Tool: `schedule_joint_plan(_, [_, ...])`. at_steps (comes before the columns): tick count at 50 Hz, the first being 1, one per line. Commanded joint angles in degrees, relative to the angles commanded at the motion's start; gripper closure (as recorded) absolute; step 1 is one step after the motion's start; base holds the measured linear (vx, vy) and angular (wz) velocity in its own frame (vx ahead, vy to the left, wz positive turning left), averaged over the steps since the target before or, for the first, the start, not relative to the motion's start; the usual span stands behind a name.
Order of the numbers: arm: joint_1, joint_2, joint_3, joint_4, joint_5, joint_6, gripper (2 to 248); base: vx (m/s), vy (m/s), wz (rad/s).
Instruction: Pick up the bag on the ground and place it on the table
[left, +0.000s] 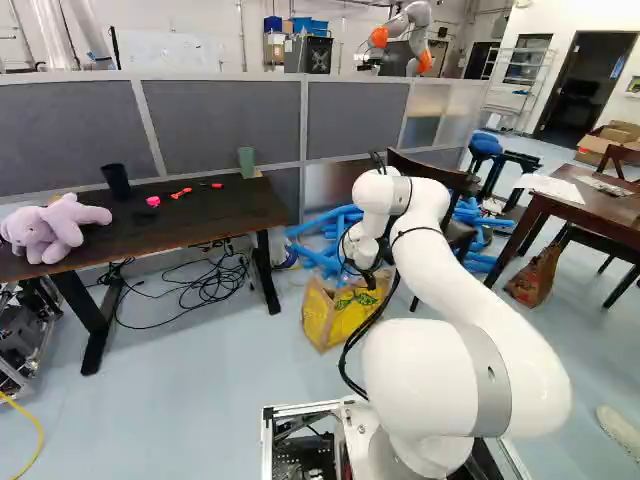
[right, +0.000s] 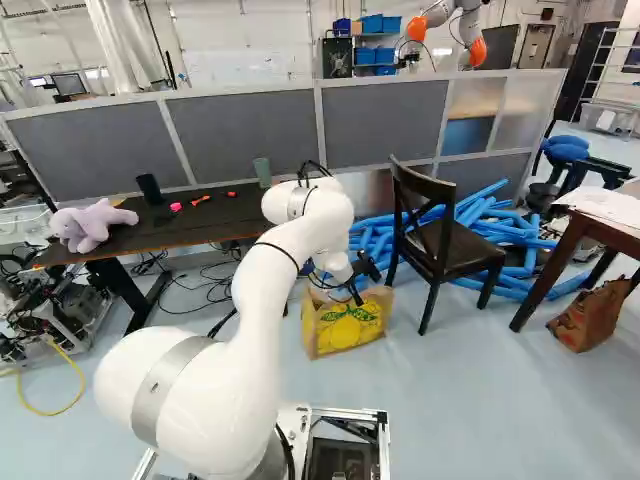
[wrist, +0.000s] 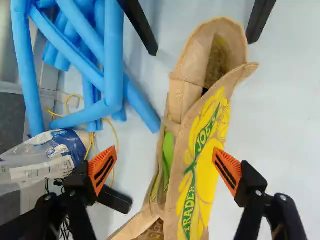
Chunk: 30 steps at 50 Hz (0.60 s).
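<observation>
My gripper is low over the yellow and tan bag, which stands upright on the floor. In the wrist view the gripper is open, orange pads wide apart, and the bag passes beneath the gap with its long, partly open mouth facing up. Neither finger visibly grips it. The dark table stands left of the arm, holding a purple plush toy, dark and green cups and small red and pink items.
Blue foam tubes and a dark chair stand beside the bag. A brown bag rests on the floor by another table at the right. Cables lie under the dark table. Grey partitions run behind; another robot is beyond.
</observation>
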<state>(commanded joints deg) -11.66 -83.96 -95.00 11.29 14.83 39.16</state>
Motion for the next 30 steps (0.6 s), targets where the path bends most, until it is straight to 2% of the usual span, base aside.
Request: schedule_joint_plan(30, [-0.2,-7.8,-9.0,0.0,-6.6,0.0,3,0.0,0.0,0.0])
